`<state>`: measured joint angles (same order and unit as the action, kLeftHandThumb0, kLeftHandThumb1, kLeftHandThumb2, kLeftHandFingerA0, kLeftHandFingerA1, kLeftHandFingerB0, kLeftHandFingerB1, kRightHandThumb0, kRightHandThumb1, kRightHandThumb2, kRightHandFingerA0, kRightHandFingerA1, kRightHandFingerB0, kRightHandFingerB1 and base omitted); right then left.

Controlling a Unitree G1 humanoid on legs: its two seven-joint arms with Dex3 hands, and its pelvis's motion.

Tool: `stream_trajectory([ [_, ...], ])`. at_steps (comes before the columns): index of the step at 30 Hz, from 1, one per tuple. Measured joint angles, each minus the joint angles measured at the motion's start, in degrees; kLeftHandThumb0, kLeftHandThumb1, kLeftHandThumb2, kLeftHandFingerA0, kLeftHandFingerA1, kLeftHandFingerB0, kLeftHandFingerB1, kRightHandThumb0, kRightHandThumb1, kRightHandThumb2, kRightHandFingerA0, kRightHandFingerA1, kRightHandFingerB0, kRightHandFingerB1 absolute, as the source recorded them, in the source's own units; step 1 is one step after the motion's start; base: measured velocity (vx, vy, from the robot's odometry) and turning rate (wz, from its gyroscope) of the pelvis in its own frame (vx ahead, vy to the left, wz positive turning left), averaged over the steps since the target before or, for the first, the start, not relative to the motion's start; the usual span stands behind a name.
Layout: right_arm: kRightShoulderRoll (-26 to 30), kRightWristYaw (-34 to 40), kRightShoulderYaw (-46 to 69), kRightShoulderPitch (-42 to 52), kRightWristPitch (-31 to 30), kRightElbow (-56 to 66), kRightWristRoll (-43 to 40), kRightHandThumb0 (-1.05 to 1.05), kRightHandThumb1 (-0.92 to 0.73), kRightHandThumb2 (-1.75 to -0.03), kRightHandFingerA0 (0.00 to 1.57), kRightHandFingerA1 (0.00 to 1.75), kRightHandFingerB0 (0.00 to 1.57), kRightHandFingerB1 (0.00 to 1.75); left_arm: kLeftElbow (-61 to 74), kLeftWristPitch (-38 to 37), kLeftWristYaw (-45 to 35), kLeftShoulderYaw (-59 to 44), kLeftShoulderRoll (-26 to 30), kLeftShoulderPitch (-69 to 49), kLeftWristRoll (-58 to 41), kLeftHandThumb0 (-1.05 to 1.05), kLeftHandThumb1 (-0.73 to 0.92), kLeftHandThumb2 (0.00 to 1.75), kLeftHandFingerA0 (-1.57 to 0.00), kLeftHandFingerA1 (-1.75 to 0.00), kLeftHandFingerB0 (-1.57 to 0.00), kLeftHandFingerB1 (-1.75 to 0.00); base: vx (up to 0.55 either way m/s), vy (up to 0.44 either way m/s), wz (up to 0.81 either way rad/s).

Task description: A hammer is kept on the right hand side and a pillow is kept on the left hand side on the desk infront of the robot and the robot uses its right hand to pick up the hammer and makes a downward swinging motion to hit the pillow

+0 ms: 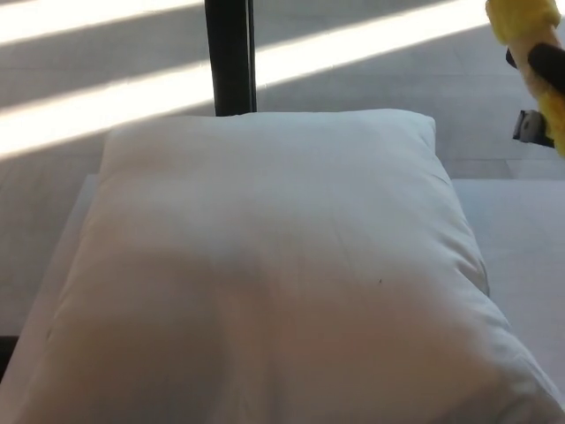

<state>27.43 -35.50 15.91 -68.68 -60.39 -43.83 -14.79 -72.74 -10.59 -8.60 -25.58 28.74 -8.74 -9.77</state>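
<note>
Yellow hammer (523,31) is way up in the top right corner, mostly cut off by the frame edge, so only part of it shows. The right hand (549,71) is wrapped on it: one dark finger crosses the yellow handle, so the fingers look clamped around the grip, though most of the hand is out of shot. Can see the hammer's head below the grip from here.

White pillow (274,274) takes up nearly the whole middle and left of the view, lying flat on the pale surface (521,238), plump and undented. From the fingers, the pillow lies down and to the robot's left, well apart. The handle seems to run roughly top-to-bottom along the right edge, slightly tilted.

My read: the hammer is raised and cocked, and the next bit is a down-and-left swing onto the pillow's far right part. Left hand isn't in view.
</note>
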Motion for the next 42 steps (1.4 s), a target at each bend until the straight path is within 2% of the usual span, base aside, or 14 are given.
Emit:
stream_trajectory([
  [10,-2.22,-3.32,-6.62,2.44,-0.77,3.71,-1.09,-0.36,-0.65,-1.04,1.05,1.75,0.74,1.71,-0.27,0.03,-0.54,-0.91,0.0,1.09,-0.41,-0.61,0.73,0.62,-0.71,-0.57,-0.57,-0.5,0.0,0.0,0.0],
  [12,-3.15,-3.79,-7.79,3.96,-1.15,3.5,-1.17,-0.34,-0.61,-1.05,1.02,1.75,0.8,1.55,-0.39,0.15,-1.08,-2.37,0.0,2.39,-1.17,-0.63,0.73,0.62,-0.68,-0.58,-0.59,-0.48,0.0,0.0,0.0],
  [14,-3.95,-4.3,-8.83,5.51,-1.42,3.37,-1.22,-0.34,-0.59,-1.08,1.06,1.75,0.75,1.72,-0.3,0.65,-2.32,-4.04,0.0,4.05,-2.3,-0.62,0.73,0.62,-0.67,-0.53,-0.59,-0.45,0.0,0.0,0.0],
  [17,-4.17,-5.44,-10.3,7.6,-1.22,3.75,-1.22,-0.33,-0.59,-1.12,1.07,1.75,0.78,1.71,0.16,1.3,-4.15,-5.4,0.0,5.75,-3.42,-0.63,0.73,0.62,-0.69,-0.55,-0.61,-0.46,0.0,0.0,0.0],
  [18,-4.17,-5.44,-10.3,7.6,-1.22,3.75,-1.22,-0.39,-0.7,-1.0,1.06,1.75,0.75,1.75,0.16,1.3,-4.15,-5.4,0.0,5.75,-3.42,-0.63,0.74,0.62,-0.66,-0.56,-0.58,-0.47,0.0,0.0,0.0],
  [21,-3.77,-7.06,-11.75,10.68,-0.75,4.74,-1.21,-0.33,-0.65,-1.05,1.05,1.75,0.74,1.72,1.46,1.96,-6.83,-5.77,-0.03,6.71,-4.55,-0.62,0.75,0.62,-0.64,-0.57,-0.58,-0.48,0.0,0.0,0.0],
  [22,-3.66,-7.26,-12.01,11.27,-0.76,4.76,-1.21,-0.34,-0.65,-0.91,1.06,1.75,0.76,1.67,1.66,1.97,-7.2,-5.64,-0.03,6.66,-4.61,-0.63,0.75,0.62,-0.62,-0.57,-0.55,-0.48,0.0,0.0,0.0],
  [23,-3.53,-7.47,-12.52,12.64,-0.76,4.95,-1.2,-0.34,-0.61,-0.93,1.05,1.75,0.78,1.71,1.99,1.99,-7.83,-5.48,-0.03,6.61,-4.72,-0.61,0.75,0.62,-0.63,-0.58,-0.58,-0.5,0.0,0.0,0.0],
  [24,-3.42,-7.61,-13.14,13.8,-0.65,5.38,-1.15,-0.31,-0.55,-1.09,1.03,1.75,0.85,1.62,2.12,2.02,-8.19,-5.42,-0.03,6.56,-4.79,-0.62,0.75,0.62,-0.64,-0.59,-0.57,-0.5,0.0,0.0,0.0],
  [25,-3.29,-7.87,-14.13,15.43,-0.24,6.01,-1.02,-0.3,-0.54,-1.17,1.05,1.75,0.78,1.73,2.2,2.04,-8.49,-5.38,-0.03,6.53,-4.86,-0.62,0.74,0.62,-0.64,-0.59,-0.56,-0.49,0.0,0.0,0.0],
  [29,-3.57,-8.78,-19.97,22.67,2.04,5.04,0.02,-0.27,-0.59,-1.22,1.05,1.75,0.76,1.75,1.9,2.54,-8.6,-5.37,-0.03,6.33,-5.03,-0.61,0.74,0.62,-0.66,-0.6,-0.57,-0.49,0.0,0.0,0.0],
  [32,-4.27,-9.85,-23.84,25.98,5.11,2.38,0.88,-0.29,-0.58,-1.25,1.06,1.75,0.74,1.75,1.68,2.9,-8.53,-5.2,-0.03,6.07,-5.02,-0.63,0.75,0.62,-0.66,-0.61,-0.56,-0.49,0.0,0.0,0.0],
  [37,-4.81,-11.16,-26.56,26.32,7.94,-2.19,1.38,-0.33,-0.64,-1.07,1.05,1.75,0.71,1.75,1.63,2.9,-8.53,-4.37,-0.03,5.44,-4.94,-0.62,0.76,0.63,-0.66,-0.59,-0.55,-0.49,0.0,0.0,0.0],
  [42,-5.15,-11.62,-28.8,25.85,9.36,-4.06,1.87,-0.32,-0.68,-1.15,1.05,1.75,0.68,1.75,1.56,2.9,-8.56,-4.15,-0.03,5.0,-5.0,-0.63,0.74,0.62,-0.67,-0.62,-0.58,-0.49,0.0,0.0,0.0],
])
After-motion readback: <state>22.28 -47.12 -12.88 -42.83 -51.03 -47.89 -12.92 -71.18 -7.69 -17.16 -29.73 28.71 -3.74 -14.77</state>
